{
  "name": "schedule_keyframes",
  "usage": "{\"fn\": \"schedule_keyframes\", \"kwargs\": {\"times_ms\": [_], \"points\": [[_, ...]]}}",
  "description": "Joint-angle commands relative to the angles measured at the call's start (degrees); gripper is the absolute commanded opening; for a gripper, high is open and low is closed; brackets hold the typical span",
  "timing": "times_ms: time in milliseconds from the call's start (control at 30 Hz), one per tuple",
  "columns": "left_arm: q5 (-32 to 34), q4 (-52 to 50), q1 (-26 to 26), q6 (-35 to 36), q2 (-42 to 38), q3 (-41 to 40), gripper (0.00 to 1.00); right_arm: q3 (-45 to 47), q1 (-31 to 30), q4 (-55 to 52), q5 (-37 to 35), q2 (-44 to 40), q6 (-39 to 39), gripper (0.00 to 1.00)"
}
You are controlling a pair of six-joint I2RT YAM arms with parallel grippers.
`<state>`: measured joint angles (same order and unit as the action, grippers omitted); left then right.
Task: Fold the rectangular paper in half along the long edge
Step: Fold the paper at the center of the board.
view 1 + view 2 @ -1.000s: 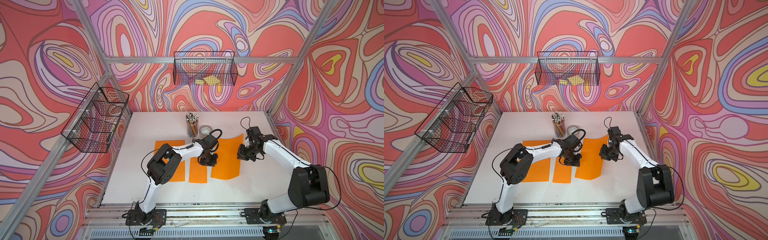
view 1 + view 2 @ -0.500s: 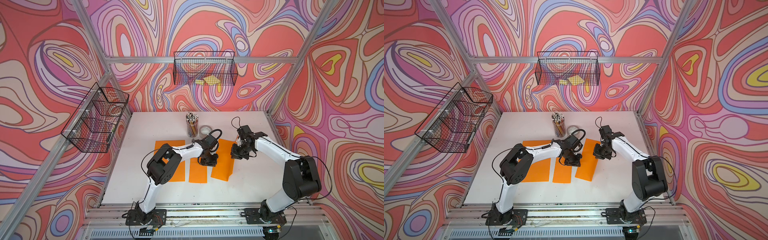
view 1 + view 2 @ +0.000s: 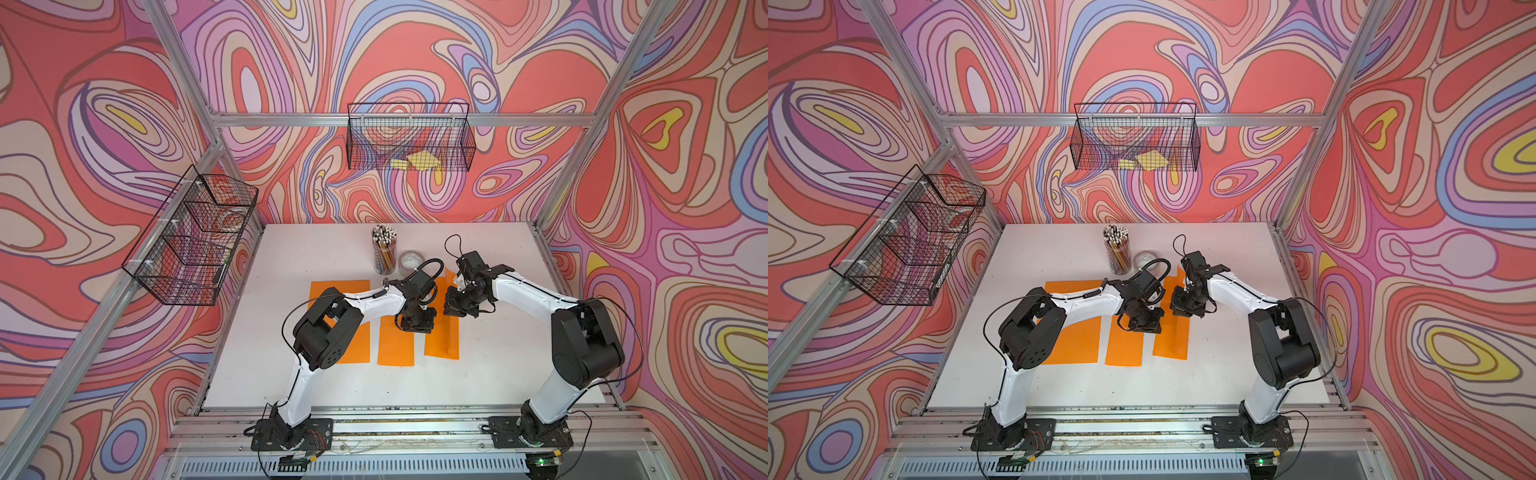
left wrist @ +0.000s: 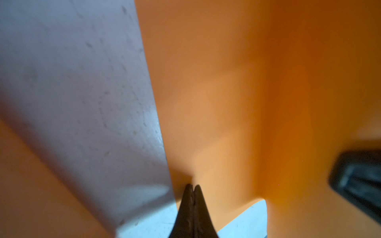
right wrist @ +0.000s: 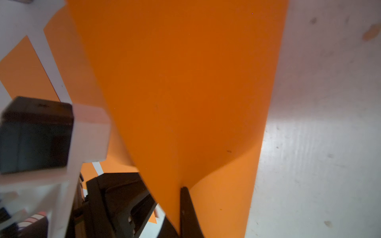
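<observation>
The rectangular paper is orange and lies right of centre on the white table, also seen in a top view as a narrow strip. My right gripper is shut on the paper's long edge and holds that flap curled up over the rest of the sheet. One fingertip shows against the flap. My left gripper is shut, its tips pressing down on the paper near the opposite long edge. The two grippers are close together in both top views.
Two more orange sheets lie left of the paper, partly under my left arm. A cup of pencils and a tape roll stand just behind. Wire baskets hang on the back wall and left wall.
My right gripper has swung left towards the left gripper, carrying the paper's right edge over, so the paper looks much narrower. The left arm has stayed put.
</observation>
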<state>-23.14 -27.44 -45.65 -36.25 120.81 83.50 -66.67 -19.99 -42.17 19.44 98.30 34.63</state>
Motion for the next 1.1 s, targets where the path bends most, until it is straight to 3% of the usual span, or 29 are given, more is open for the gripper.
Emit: {"fn": "schedule_keyframes", "kwargs": {"times_ms": [0, 1067], "points": [[2.3, -3.4, 0.0, -0.5, 0.8, -2.0, 0.00, 0.0, -0.4, 2.7, 1.3, 0.6, 0.7, 0.00], [3.7, -5.2, 0.1, -0.6, -0.5, -2.6, 0.00, 5.2, -0.5, 12.3, 5.8, 5.7, 0.5, 0.03]]}}
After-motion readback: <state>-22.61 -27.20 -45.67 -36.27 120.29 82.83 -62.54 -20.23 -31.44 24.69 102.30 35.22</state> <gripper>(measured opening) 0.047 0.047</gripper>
